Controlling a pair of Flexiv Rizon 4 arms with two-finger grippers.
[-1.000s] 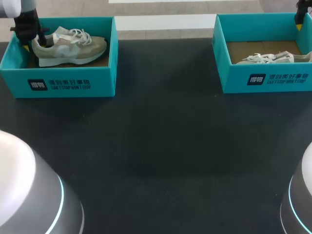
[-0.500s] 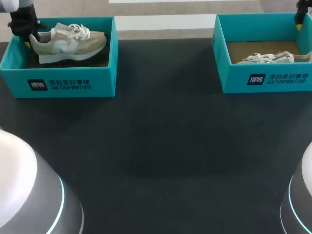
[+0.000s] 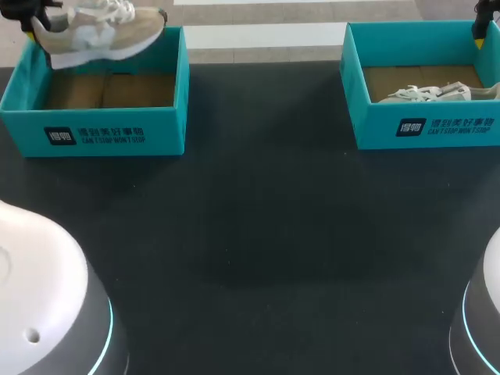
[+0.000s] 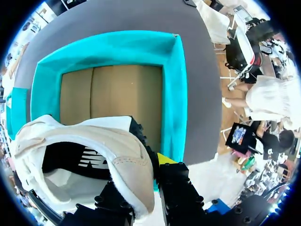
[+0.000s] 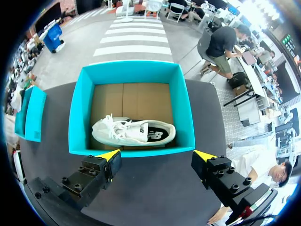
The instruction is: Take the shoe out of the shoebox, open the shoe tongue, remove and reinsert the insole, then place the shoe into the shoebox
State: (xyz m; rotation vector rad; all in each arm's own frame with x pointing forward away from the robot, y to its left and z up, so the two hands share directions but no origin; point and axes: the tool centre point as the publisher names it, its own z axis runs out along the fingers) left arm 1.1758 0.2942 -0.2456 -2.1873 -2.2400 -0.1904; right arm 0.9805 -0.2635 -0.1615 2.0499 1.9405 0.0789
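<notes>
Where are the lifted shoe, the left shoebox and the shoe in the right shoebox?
lifted shoe (image 3: 100, 35): head view, its side panel.
left shoebox (image 3: 164, 133): head view, its front wall.
shoe in the right shoebox (image 5: 126, 133): right wrist view, its laced upper.

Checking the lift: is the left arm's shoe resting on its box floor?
No, the shoe hangs above the left shoebox, whose cardboard floor lies bare.

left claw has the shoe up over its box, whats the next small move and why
Probably carry the shoe toward the bare table in front of the shoebox: the left claw grips its heel and it hangs clear above the rim.
</notes>
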